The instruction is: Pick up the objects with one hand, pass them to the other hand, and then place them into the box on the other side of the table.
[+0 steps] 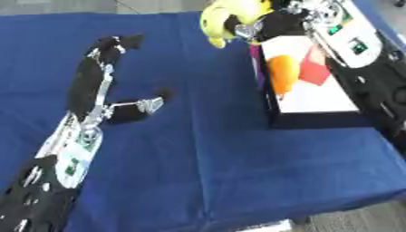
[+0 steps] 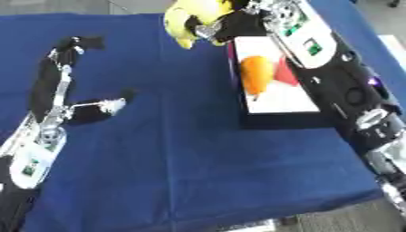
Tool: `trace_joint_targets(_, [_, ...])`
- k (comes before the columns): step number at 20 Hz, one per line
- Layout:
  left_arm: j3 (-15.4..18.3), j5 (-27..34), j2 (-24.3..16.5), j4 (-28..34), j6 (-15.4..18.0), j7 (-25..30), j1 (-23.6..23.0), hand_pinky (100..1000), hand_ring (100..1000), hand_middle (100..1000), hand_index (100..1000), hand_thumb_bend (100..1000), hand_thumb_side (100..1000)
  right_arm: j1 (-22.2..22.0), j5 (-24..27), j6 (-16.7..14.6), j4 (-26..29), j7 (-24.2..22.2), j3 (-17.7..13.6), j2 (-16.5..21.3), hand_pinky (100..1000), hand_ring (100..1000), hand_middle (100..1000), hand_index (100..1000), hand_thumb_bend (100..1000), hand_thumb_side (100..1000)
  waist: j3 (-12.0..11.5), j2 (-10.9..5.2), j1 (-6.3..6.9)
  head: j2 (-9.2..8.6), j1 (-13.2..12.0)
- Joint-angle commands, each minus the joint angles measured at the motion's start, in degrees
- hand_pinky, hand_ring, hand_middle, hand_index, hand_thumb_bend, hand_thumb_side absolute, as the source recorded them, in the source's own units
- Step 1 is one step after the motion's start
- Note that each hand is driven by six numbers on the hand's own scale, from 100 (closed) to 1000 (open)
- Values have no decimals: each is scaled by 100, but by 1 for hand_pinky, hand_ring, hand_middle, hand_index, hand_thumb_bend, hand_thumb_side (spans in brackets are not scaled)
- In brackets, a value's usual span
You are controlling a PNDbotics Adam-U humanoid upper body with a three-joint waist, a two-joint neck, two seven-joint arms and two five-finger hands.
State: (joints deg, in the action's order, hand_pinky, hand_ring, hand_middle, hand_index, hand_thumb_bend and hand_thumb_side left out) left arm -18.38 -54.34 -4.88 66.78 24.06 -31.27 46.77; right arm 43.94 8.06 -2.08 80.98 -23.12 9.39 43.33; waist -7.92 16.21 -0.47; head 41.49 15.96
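A yellow rounded object (image 1: 224,19) is held at the far edge of the blue table, just left of the box's far end. My right hand (image 1: 266,25) is shut on it, fingers curled round its right side. The box (image 1: 309,113) stands on the right of the table, black-walled with a white floor, and holds an orange round object (image 1: 282,72) and a red piece (image 1: 315,71). My left hand (image 1: 99,77) lies open over the left of the table, fingers bent and tips pointing right, thumb (image 1: 142,106) stuck out to the right, holding nothing.
A blue cloth (image 1: 198,149) covers the table. Its near edge runs along the bottom right, with grey floor (image 1: 357,219) beyond. My right forearm (image 2: 333,68) runs along the box's right side.
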Motion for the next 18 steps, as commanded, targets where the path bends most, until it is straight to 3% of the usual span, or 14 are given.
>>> trace_joint_targets(1, [3,-32,-130,44,44,23,63,812,721,624,839,560,460,-127,118,-17,-136,203,-353,543,854,971,537,605,100,100,-1,-126,1,-57,81])
trace_joint_targets(10, [13,19,-194,85,63,-16,88,810,718,621,836,569,456,-844,-10,-363,-612,783,-832,1060,847,971,536,603,100,100,-14,-57,59,-267,449])
trace_joint_targets(18, [1,59,-184,135,89,-44,106,809,717,620,835,575,453,-1136,-110,-520,-828,945,-944,1164,874,1000,563,632,100,100,-8,-28,123,-455,749])
